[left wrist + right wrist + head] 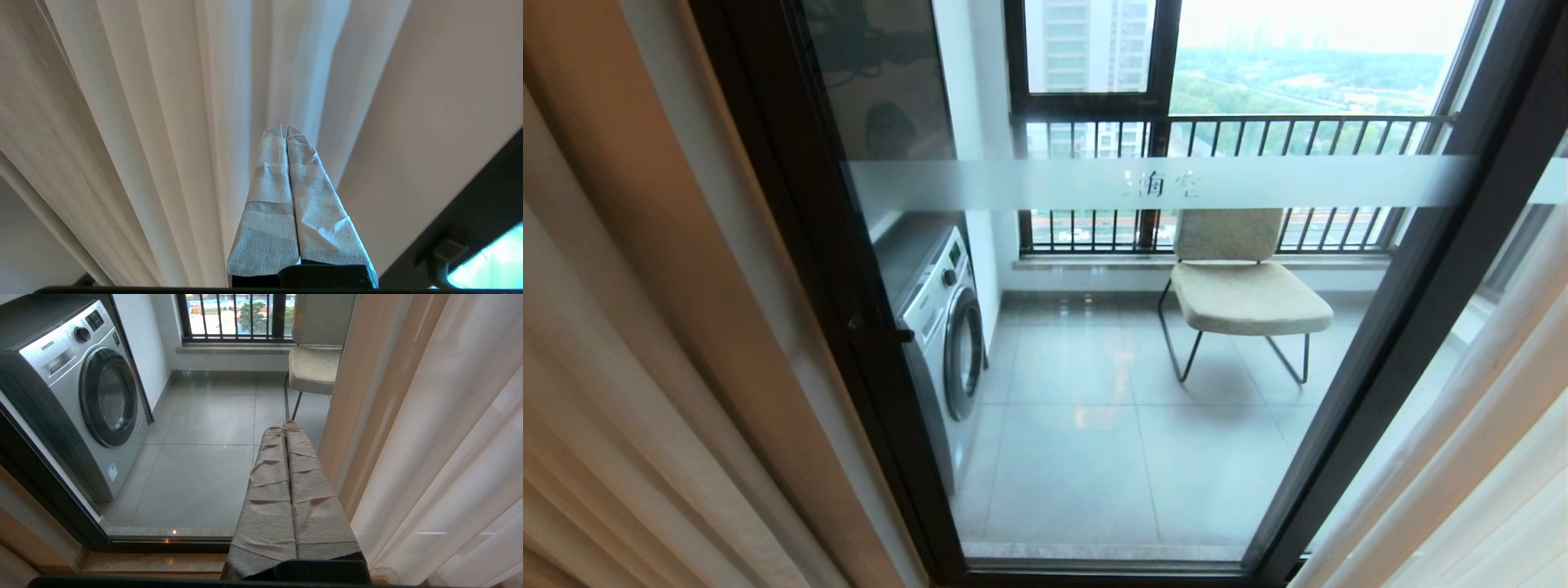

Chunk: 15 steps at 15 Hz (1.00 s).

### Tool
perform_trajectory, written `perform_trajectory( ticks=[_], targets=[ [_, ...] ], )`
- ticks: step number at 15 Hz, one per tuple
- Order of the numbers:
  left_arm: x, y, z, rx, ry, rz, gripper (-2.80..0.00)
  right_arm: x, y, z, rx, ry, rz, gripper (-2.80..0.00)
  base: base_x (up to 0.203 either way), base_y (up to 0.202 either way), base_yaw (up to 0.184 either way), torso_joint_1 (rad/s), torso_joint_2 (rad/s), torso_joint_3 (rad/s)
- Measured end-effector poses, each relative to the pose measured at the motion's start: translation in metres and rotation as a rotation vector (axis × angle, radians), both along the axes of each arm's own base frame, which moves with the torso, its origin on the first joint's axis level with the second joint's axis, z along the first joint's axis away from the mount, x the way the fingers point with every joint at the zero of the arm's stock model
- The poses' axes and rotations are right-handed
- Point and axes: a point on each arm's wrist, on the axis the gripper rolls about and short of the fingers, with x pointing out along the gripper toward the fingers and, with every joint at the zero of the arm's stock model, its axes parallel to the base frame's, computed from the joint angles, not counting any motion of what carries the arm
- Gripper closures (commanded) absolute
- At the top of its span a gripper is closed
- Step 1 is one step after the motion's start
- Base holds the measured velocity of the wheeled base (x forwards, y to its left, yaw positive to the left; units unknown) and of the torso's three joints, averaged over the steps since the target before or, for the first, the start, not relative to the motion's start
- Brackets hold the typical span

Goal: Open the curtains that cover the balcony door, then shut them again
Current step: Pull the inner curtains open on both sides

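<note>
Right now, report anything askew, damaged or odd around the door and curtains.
Nothing stands out. The curtains hang in even pleats at both sides of the balcony door, whose glass looks intact. Beyond it, the washing machine and chair stand upright. The left gripper points at the pleats; whether it pinches cloth is unclear.

Matt woven cloth curtains (645,343) hanging (sheers thin, see-through), glossy glass balcony door (1094,367) reflecting, tiled floor (1094,457) gleaming, crinkled wrapping covering gripper fingers (269,196).

Tape-wrapped tapered gripper fingers (269,196), black base.
</note>
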Motion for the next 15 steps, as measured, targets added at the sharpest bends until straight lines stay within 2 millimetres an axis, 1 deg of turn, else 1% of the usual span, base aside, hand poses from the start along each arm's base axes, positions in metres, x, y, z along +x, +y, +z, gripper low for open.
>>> perform_trajectory(
  ticks=[3,6,10,15],
  targets=[
    [-0.006,-0.009,-0.009,-0.017,0.019,-0.012,0.00,0.000,0.000,0.000,0.000,0.000,-0.001,0.00,0.000,0.000,0.000,0.000,0.00,0.000],
    [-0.014,-0.024,-0.028,-0.047,0.055,-0.046,0.00,0.000,0.000,0.000,0.000,0.000,0.000,0.00,0.000,0.000,0.000,0.000,0.00,0.000],
    [-0.020,-0.059,-0.048,-0.069,0.092,-0.173,0.00,0.000,0.000,0.000,0.000,0.000,-0.001,0.00,0.000,0.000,0.000,0.000,0.00,0.000],
    [-0.034,-0.108,-0.070,-0.071,0.124,-0.397,0.00,0.000,0.000,0.000,0.000,0.000,0.000,0.00,0.000,0.000,0.000,0.000,0.00,0.000]
  ],
)
